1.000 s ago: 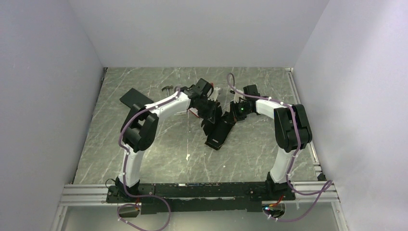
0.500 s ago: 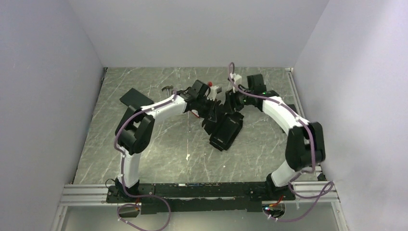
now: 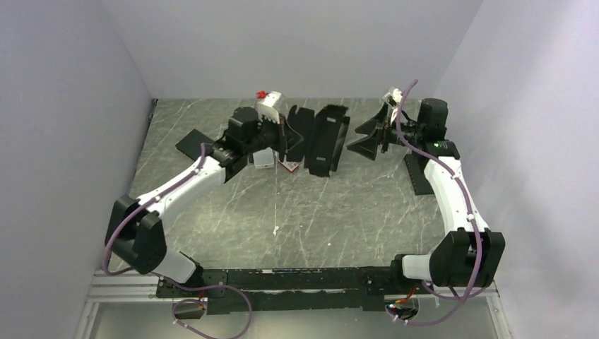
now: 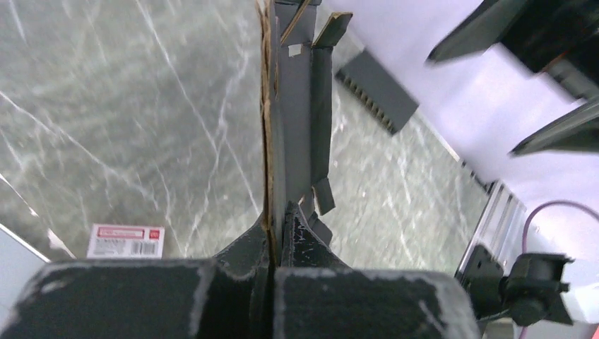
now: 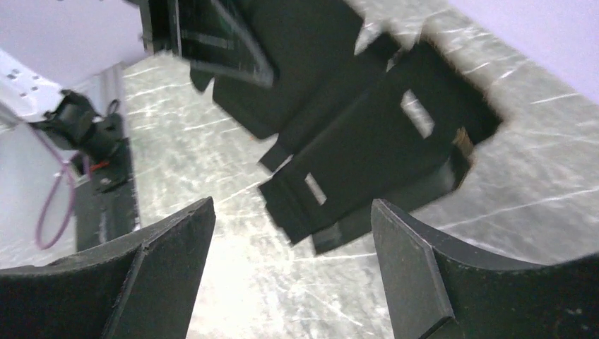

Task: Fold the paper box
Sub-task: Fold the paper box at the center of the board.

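Observation:
The paper box [image 3: 321, 138] is a flat black die-cut sheet with flaps and slots, held up off the table at the back. My left gripper [image 3: 285, 134] is shut on its edge; in the left wrist view the jaws [image 4: 277, 222] pinch the cardboard [image 4: 291, 106], which runs straight away from them. My right gripper [image 3: 352, 137] stands open just right of the box, clear of it. In the right wrist view its spread fingers [image 5: 291, 206] frame bare table, with the box [image 5: 367, 141] beyond them.
A plain black slab [image 3: 194, 145] lies at the back left, and another [image 3: 418, 173] lies by the right arm. A small white labelled case [image 4: 126, 241] sits on the marble table [image 3: 297, 219] under the left gripper. Walls close in the back and sides.
The right gripper has opened, let go of the box and risen. The left arm has carried the box up and toward the back wall.

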`<state>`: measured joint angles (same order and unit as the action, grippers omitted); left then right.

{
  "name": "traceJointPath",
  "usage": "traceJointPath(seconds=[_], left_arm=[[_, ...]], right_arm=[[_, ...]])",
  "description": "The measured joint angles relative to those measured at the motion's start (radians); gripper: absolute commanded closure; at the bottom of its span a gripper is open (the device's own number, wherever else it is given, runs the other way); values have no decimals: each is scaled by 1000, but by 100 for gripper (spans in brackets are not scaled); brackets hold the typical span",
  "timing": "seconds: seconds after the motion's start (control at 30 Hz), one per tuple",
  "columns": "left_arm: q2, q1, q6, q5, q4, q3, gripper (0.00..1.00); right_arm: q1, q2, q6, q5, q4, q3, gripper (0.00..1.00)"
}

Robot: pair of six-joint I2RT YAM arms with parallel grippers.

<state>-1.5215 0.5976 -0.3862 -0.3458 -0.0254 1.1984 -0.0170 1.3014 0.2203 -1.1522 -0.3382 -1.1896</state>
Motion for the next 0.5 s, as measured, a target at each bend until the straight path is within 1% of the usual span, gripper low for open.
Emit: traceJointPath(seconds=[0.1,0.13,0.23,0.33,0.43,0.5], left_arm=[[79,-32,-32,-5,-109,-51,100],[101,-45,-47,-5,-148,-69,100],[143,-73,-86,-12,-237,-127,100],[161,-88,-131,-39,-313,-171,100],[154,-90,-181,-88,-388,-183,100],[148,-90,-208,-120,-436,-183,100]], right_arm=[[-17,-6,-121,-81,117,75,8],[-26,-6,-166,-101,147,99,1],[-67,-6,-257,-122,200,117,0],[-106,-6,-378,-135,343,145,0],[-95,12,-493,-148,469,178,0],[-82,45,-521,-151,495,166,0]])
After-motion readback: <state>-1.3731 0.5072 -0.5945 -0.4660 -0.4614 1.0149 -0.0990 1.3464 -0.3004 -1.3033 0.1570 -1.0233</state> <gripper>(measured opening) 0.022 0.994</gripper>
